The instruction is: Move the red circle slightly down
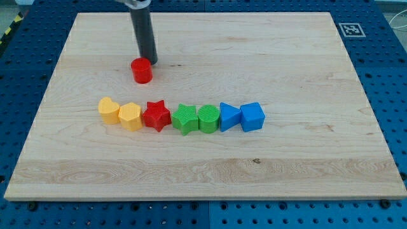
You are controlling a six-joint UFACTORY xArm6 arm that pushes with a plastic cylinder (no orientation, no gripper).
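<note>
The red circle (142, 70) is a small red cylinder standing on the wooden board (286, 70) at the upper left. My tip (151, 62) is at the end of the dark rod, just above and to the right of the red circle, at its upper right edge; I cannot tell if it touches. Below the red circle lies a row of blocks.
The row runs left to right: yellow heart (109, 110), yellow hexagon (130, 116), red star (156, 116), green star (185, 119), green cylinder (208, 118), blue triangle (229, 116), blue cube (252, 116). A tag marker (349, 28) is at the board's top right corner.
</note>
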